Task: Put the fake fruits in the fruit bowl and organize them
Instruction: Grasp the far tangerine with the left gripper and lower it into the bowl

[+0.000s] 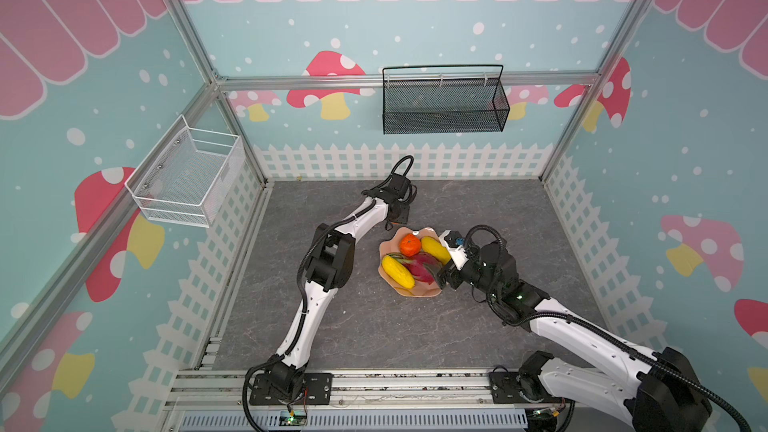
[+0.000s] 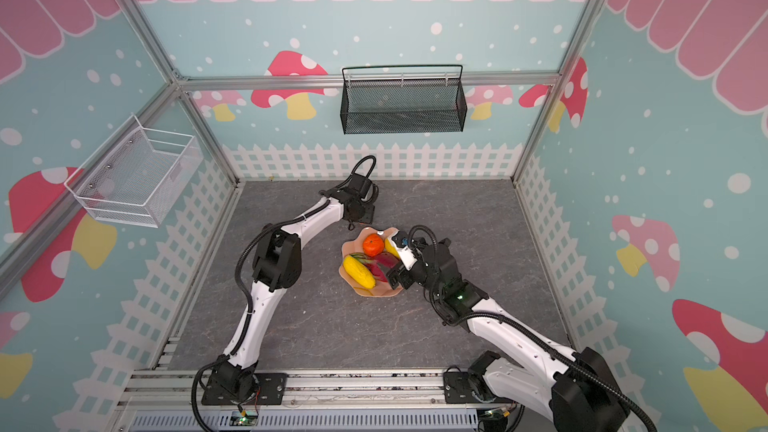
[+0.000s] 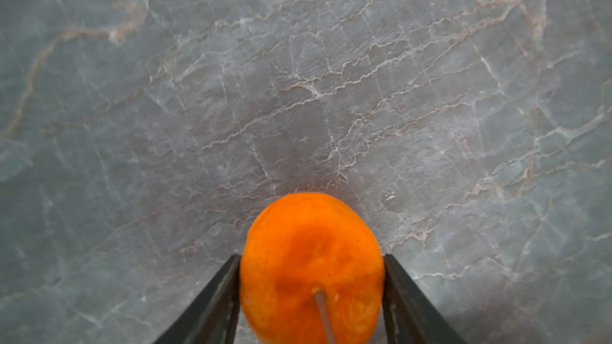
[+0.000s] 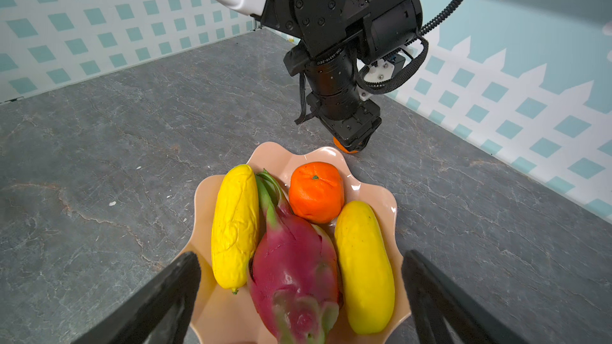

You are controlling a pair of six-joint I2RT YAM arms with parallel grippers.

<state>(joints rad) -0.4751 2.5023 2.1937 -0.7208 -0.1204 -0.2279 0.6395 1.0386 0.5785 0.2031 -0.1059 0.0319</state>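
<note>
Left hand [image 3: 311, 256] pinches the loose tangerine [image 3: 311, 226] on the surface [image 3: 298, 94], just behind the fruit bowl [image 4: 281, 157] and its far rim.

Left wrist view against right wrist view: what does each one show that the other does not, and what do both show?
Only the left wrist view shows how the left gripper presses its fingers on both sides of the loose tangerine. Only the right wrist view shows the fruit bowl holding the other tangerine, two yellow fruits and the dragon fruit, plus the open right gripper. Both show the left gripper, the loose tangerine and the gray table.
</note>
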